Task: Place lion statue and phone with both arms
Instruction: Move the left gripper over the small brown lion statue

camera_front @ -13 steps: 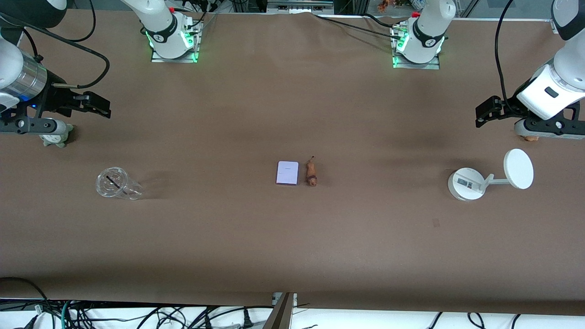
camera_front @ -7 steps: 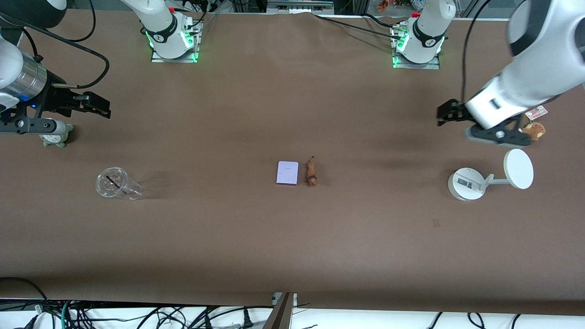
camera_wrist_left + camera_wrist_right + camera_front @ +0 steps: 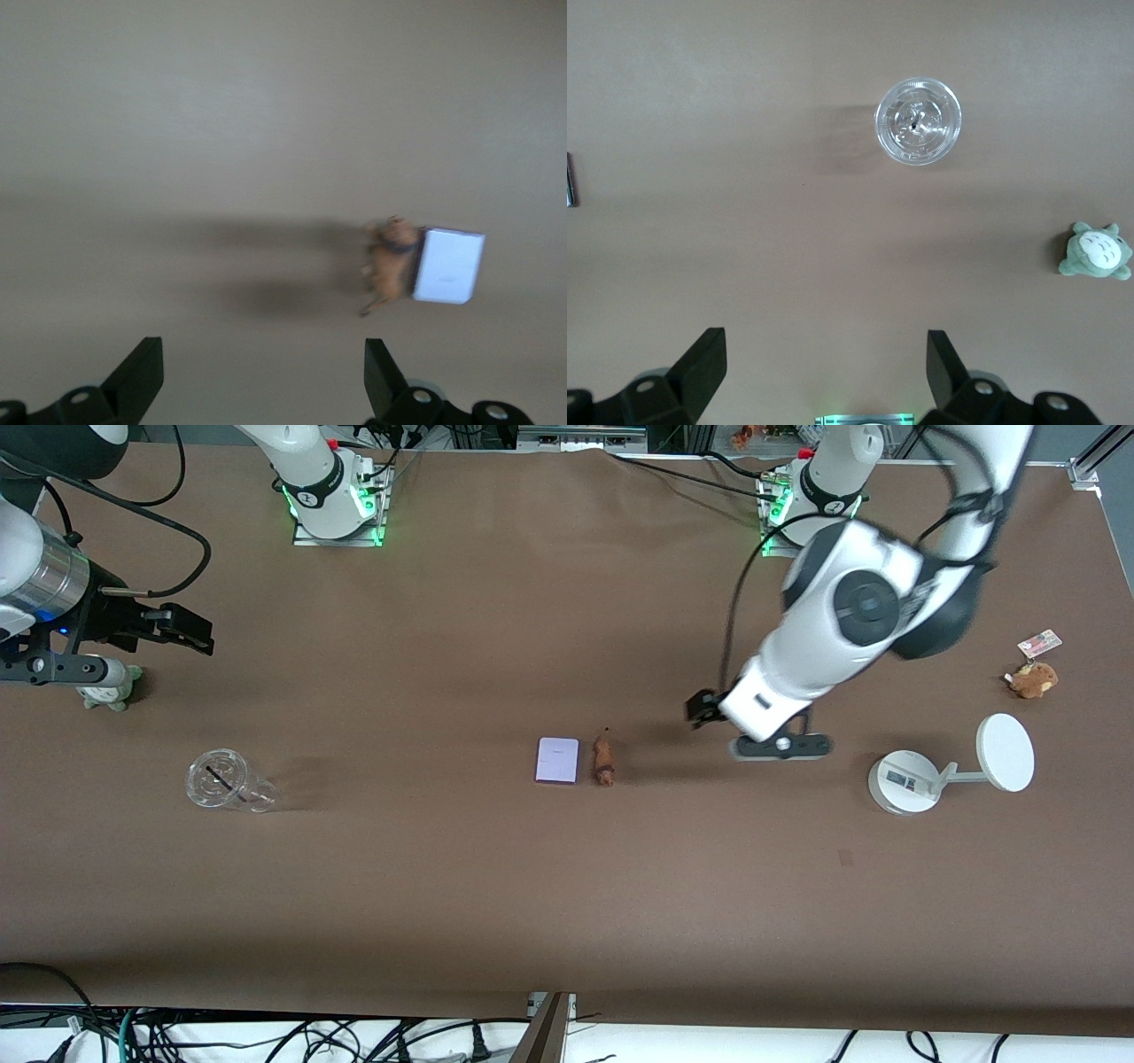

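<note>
The lion statue [image 3: 604, 761], small and orange-brown, lies on the brown table beside the pale lavender phone [image 3: 557, 760], near the table's middle. My left gripper [image 3: 702, 710] is open and empty over bare table between the lion and the white stand. In the left wrist view the lion [image 3: 390, 264] and the phone [image 3: 449, 266] touch or nearly touch, ahead of the open left gripper [image 3: 263, 372]. My right gripper [image 3: 197, 631] waits open and empty at the right arm's end of the table. The right wrist view shows its spread gripper [image 3: 824, 367] and a sliver of the phone [image 3: 570, 190].
A clear plastic cup [image 3: 226, 781] and a grey-green plush [image 3: 108, 691] are at the right arm's end; both show in the right wrist view, the cup [image 3: 918, 121] and the plush [image 3: 1097, 252]. A white round stand [image 3: 904, 781] and a brown plush [image 3: 1032, 679] are at the left arm's end.
My left arm has swung from the left arm's end of the table toward the middle, uncovering the brown plush. The right arm, phone and lion have not moved.
</note>
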Controlling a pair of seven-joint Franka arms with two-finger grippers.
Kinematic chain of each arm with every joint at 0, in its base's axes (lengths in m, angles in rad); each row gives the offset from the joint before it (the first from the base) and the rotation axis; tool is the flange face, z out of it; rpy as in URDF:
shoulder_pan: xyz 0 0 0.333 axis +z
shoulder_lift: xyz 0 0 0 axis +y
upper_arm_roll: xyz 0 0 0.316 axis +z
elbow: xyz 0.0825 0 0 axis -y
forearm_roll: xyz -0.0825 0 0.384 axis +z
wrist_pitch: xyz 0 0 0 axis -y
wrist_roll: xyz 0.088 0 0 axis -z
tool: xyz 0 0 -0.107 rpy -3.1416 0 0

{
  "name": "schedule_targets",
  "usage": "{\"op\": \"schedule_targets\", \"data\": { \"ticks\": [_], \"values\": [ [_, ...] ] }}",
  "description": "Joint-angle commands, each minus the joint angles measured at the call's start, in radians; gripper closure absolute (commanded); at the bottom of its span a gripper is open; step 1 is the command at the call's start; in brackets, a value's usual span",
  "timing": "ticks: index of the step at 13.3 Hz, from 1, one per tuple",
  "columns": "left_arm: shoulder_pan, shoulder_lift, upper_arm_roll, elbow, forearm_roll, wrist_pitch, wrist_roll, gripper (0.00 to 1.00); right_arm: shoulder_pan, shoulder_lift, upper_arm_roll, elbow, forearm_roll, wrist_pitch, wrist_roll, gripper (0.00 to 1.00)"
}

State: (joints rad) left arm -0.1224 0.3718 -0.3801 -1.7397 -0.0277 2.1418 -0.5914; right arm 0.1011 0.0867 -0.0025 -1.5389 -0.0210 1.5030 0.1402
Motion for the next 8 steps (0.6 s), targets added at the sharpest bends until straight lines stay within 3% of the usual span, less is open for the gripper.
{"op": "schedule_targets", "data": {
  "ticks": [1, 3, 5, 8],
  "values": [
    [-0.071, 0.106, 0.004, 0.020, 0.146, 0.124, -0.129, 0.00, -0.005, 0.012, -0.002, 0.025, -0.008, -0.003, 0.015, 0.00],
    [-0.118, 0.183, 0.003, 0.023, 0.235, 0.231, -0.216, 0.00, 0.000, 0.012, -0.001, 0.025, -0.022, 0.003, 0.016, 0.00],
    [-0.179, 0.263, 0.013, 0.025, 0.236, 0.372, -0.290, 0.00, 0.005, 0.013, 0.004, 0.025, -0.024, 0.003, 0.021, 0.00],
    [-0.232, 0.347, 0.044, 0.083, 0.297, 0.405, -0.297, 0.00, 0.005, 0.013, 0.004, 0.025, -0.024, 0.005, 0.015, 0.00]
  ]
}}
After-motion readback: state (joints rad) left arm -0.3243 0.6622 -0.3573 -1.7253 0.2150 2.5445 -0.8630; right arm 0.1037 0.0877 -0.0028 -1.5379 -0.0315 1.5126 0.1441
